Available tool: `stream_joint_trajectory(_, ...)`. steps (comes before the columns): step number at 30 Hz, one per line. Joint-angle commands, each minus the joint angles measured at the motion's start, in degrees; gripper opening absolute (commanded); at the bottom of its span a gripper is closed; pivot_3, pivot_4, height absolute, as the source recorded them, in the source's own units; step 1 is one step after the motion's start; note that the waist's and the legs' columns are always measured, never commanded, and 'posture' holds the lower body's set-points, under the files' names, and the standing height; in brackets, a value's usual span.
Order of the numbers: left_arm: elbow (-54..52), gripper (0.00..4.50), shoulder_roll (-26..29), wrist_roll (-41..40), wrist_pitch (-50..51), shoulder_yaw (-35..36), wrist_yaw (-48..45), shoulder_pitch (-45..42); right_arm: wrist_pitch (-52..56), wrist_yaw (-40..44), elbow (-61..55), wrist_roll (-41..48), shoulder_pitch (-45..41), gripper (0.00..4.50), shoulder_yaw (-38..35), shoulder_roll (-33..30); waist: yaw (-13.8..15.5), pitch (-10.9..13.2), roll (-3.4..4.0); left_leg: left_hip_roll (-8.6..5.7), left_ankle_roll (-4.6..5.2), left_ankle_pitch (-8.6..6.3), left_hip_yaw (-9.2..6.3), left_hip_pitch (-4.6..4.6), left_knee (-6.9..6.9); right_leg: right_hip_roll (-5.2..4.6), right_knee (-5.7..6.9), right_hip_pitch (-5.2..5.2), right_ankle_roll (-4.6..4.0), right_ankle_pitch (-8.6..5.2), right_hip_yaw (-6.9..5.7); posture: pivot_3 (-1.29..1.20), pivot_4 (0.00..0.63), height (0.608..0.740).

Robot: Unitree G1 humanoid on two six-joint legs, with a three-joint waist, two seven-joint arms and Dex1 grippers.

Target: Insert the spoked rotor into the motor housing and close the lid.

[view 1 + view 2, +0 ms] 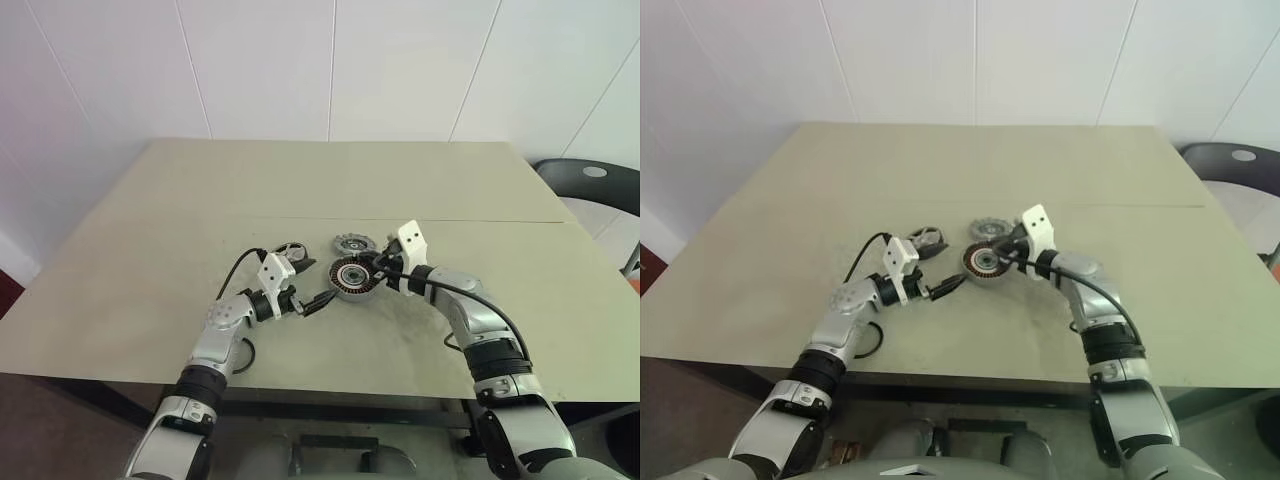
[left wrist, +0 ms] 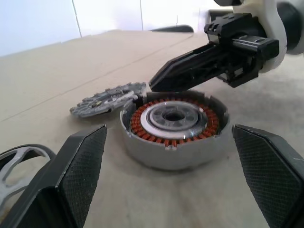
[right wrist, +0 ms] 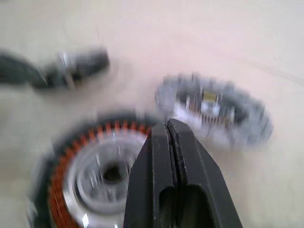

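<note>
The motor housing [image 1: 352, 277], a silver puck with copper windings round a pale hub, stands on the table [image 1: 150, 250]. Just behind it lies the lid, a grey toothed disc, close to the housing's far rim [image 2: 137, 102]. The spoked rotor, a thin open-work ring, rests to the left, partly behind my left wrist. My left gripper [image 1: 320, 302] is open, level, its fingers [image 2: 80, 161] standing either side of the housing on its near-left. My right gripper [image 3: 166, 126] is shut on nothing, its tip over the housing's far rim beside the lid.
The beige table runs wide to the left, right and far side, with a seam [image 1: 500, 220] across it. A dark chair [image 1: 590, 180] stands off the far right corner. A black cable [image 1: 238, 270] loops from my left wrist.
</note>
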Motion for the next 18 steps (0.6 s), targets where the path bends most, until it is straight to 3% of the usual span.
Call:
stream_joint_trajectory(1,-8.1,4.5,0.0,-7.8,7.6,4.0,-0.2,0.6,-2.1,0.8,-4.5,3.0,-1.6,0.02,-2.8,-0.3,-0.1,0.0,0.0,0.0,0.0,0.0,0.0,0.0,-0.01,0.0,0.0,0.0,0.0,0.0,0.0,0.0,0.0,0.74)
stream_joint_trajectory(12,-31.0,4.5,0.3,-29.9,44.7,12.2,13.0,11.9,-2.6,11.3,-11.4,3.4,2.6,0.02,-0.8,-10.0,-1.4,0.0,-0.03,0.0,0.01,0.0,-0.03,0.06,0.04,0.01,-0.06,0.14,-0.14,-0.08,-0.01,0.0,0.0,0.74)
stream_joint_trajectory(18,-31.5,4.5,-4.0,-37.8,55.9,18.0,27.1,11.5,-2.2,13.7,-13.0,4.1,4.1,0.02,-1.7,-13.4,-1.3,0.0,-0.05,0.0,0.01,0.0,-0.05,0.11,0.04,0.03,-0.06,0.22,-0.14,-0.09,-0.01,0.0,0.0,0.74)
